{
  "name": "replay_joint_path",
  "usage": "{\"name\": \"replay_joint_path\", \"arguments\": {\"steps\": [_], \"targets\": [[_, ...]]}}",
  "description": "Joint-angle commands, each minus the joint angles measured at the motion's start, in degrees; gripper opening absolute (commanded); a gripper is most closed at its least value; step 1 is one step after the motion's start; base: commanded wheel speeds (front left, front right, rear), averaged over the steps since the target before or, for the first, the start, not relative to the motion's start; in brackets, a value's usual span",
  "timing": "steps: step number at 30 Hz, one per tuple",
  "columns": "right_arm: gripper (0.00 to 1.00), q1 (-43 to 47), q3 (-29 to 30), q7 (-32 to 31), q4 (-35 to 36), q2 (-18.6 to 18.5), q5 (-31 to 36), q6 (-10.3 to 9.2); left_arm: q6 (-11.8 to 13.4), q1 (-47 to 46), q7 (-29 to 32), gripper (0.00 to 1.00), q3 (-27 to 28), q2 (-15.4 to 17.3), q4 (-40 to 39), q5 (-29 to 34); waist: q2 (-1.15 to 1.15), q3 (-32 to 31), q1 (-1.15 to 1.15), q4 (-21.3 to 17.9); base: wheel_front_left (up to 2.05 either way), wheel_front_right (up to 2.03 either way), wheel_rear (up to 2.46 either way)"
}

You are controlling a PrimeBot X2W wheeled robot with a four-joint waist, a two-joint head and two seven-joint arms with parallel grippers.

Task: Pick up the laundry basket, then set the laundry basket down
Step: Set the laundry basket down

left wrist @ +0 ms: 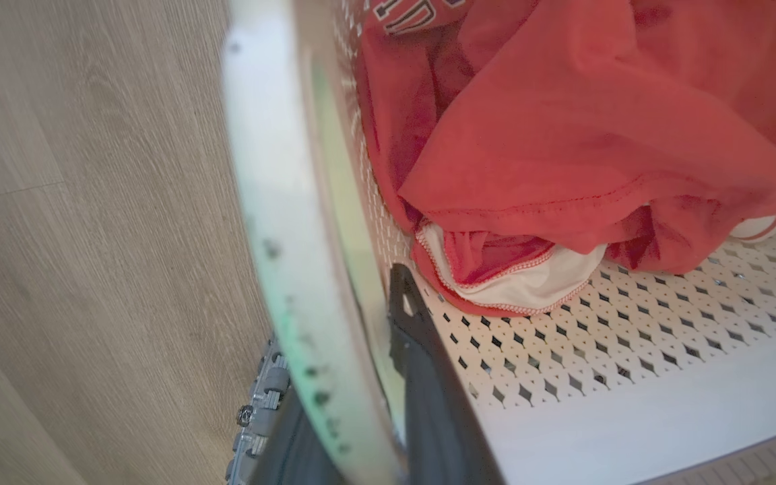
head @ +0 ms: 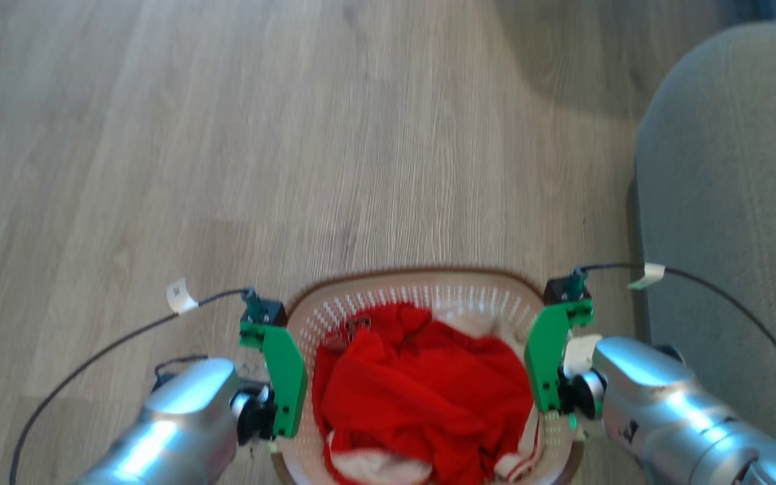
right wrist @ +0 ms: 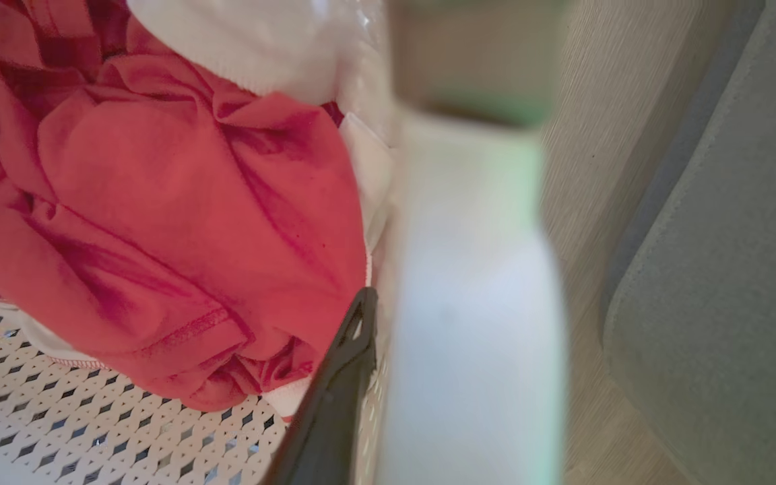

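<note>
At six o'clock the laundry basket (head: 422, 286) is clamped by the left hand (head: 280, 367) at nine and the right hand (head: 550, 357) at three. Carrying is judged underway, and a level lowering is needed next.

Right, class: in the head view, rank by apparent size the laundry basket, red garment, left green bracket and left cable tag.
1. laundry basket, partly cut off by the frame
2. red garment
3. left green bracket
4. left cable tag
The bracket sits nearer the camera, flattering its size.
</note>
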State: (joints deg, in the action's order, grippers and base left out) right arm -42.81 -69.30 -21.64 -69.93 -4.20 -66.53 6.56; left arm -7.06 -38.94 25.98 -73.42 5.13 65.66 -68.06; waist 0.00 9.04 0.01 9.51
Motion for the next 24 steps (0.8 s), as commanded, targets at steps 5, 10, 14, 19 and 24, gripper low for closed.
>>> {"name": "replay_joint_path", "arguments": {"steps": [5, 10, 14, 19, 24], "targets": [[0.0, -4.02, -0.89, 3.7, 0.44, 1.33, 1.64, 0.92, -0.43, -4.67, -3.16, 0.0, 0.06, -0.93, 0.09, 2.02, 0.0, 7.36, -0.01, -0.65, 0.0, 0.0, 0.0], [0.0, -6.44, -0.78, 7.1, -1.29, 1.33, 2.41, 0.92, -0.43, -7.22, -7.98, 0.0, 0.09, -1.72, 1.07, 3.1, 0.0, 13.66, -0.01, -0.83, 0.0, 0.0, 0.0], [0.0, -7.92, -0.63, 9.21, -2.2, 1.33, 2.88, 0.92, -0.43, -9.15, -11.49, 0.0, 0.08, -2.02, 1.96, 5.76, 0.0, 17.91, -0.01, -0.83, 0.0, 0.0, 0.0], [0.0, -9.46, 0.19, 12.5, -3.42, 1.33, 3.37, 0.92, -0.43, -11.25, -15.65, 0.0, 0.07, -2.21, 1.49, 6.84, 0.0, 23.35, -0.01, -0.51, 0.0, 0.0, 0.0], [0.0, -10.58, 1.53, 14.98, -3.93, 1.04, 3.67, 0.92, -0.43, -13.01, -19.44, 0.0, 0.07, -2.23, -0.24, 8.45, 0.0, 28.43, -0.01, -0.48, 0.0, 0.0, 0.0]]}}
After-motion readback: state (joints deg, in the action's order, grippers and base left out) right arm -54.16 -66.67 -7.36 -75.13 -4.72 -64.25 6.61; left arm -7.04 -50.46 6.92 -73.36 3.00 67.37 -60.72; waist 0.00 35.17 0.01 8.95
